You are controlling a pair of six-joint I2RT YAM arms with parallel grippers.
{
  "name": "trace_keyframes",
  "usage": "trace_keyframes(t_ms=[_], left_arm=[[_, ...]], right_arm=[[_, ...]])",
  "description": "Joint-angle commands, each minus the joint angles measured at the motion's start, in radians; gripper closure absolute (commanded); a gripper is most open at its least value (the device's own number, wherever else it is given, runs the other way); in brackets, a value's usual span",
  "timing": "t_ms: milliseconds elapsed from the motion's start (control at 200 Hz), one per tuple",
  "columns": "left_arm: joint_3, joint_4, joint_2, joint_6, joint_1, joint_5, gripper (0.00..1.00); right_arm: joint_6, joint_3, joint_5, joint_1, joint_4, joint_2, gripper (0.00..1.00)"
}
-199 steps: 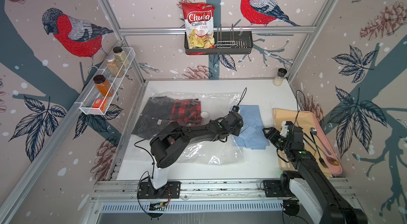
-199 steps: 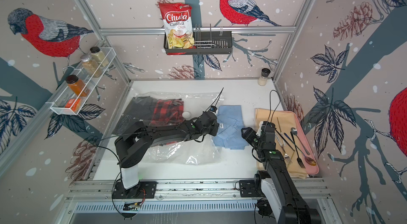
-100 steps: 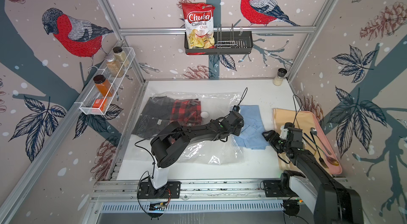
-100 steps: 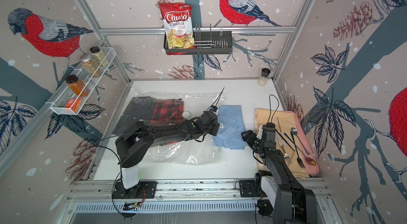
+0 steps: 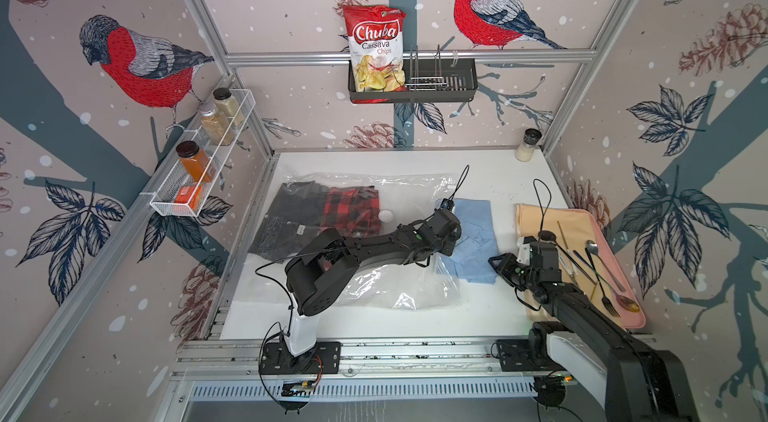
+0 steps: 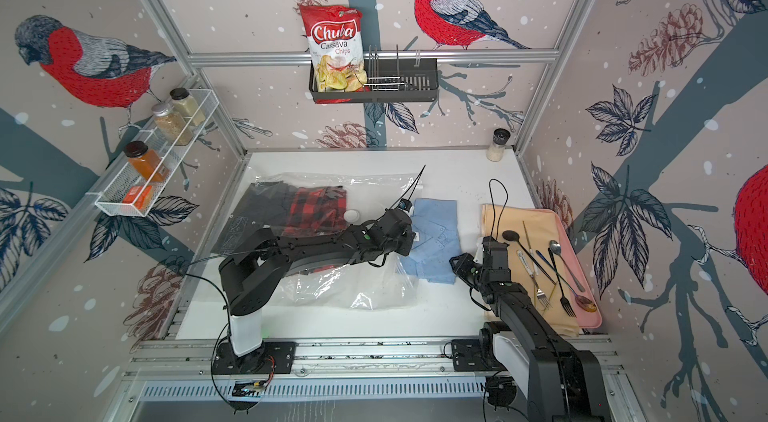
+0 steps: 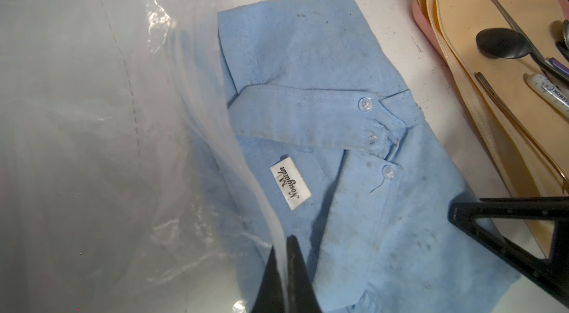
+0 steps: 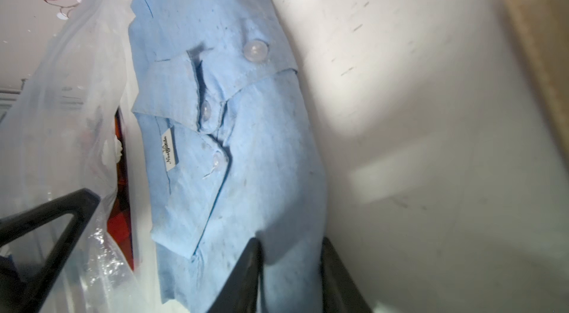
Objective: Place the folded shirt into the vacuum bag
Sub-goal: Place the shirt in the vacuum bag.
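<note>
The folded shirt [image 5: 473, 241] [image 6: 436, 233] is light blue and lies on the white table, its left edge just inside the mouth of the vacuum bag [image 5: 399, 287] [image 6: 353, 287]. The bag is clear and crinkly, with a round white valve [image 5: 385, 215]. My left gripper [image 7: 284, 243] [image 5: 448, 238] is shut on the bag's upper film at its mouth, holding it above the shirt [image 7: 323, 111]. My right gripper [image 8: 289, 243] [image 5: 496, 264] is at the shirt's near right corner, with blue fabric [image 8: 231, 142] filling the gap between its fingers.
A dark shirt [image 5: 286, 216] and a red plaid shirt [image 5: 353, 208] lie inside the bag at the back left. To the right, a yellow cloth [image 5: 540, 220] on a pink tray [image 5: 636, 312] carries cutlery [image 5: 598, 266]. A spice jar [image 5: 527, 145] stands in the back right corner.
My right gripper has moved down to the shirt's near right corner and is closing on the fabric. The left arm and the bag have stayed still.
</note>
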Motion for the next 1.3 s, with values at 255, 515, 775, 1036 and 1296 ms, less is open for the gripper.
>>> trace_keyframes(t_ms=[255,515,775,1036,1296], left_arm=[[0.023,-0.028,-0.012,0.018,-0.011,-0.003,1.0],[0.035,-0.036,-0.032,0.018,-0.021,-0.01,1.0],[0.057,-0.046,-0.031,0.024,-0.025,-0.007,1.0],[0.048,-0.051,-0.038,0.019,-0.027,-0.015,1.0],[0.044,-0.049,-0.023,0.023,-0.027,-0.01,1.0]], right_arm=[[-0.009,0.142,-0.209,0.098,0.016,0.08,0.96],[0.083,0.139,-0.181,0.246,0.145,0.172,0.97],[0.14,0.123,-0.103,0.403,0.258,0.284,0.98],[0.122,0.116,0.011,0.398,0.149,0.191,0.39],[0.014,0.083,-0.03,0.177,-0.025,0.027,0.14]])
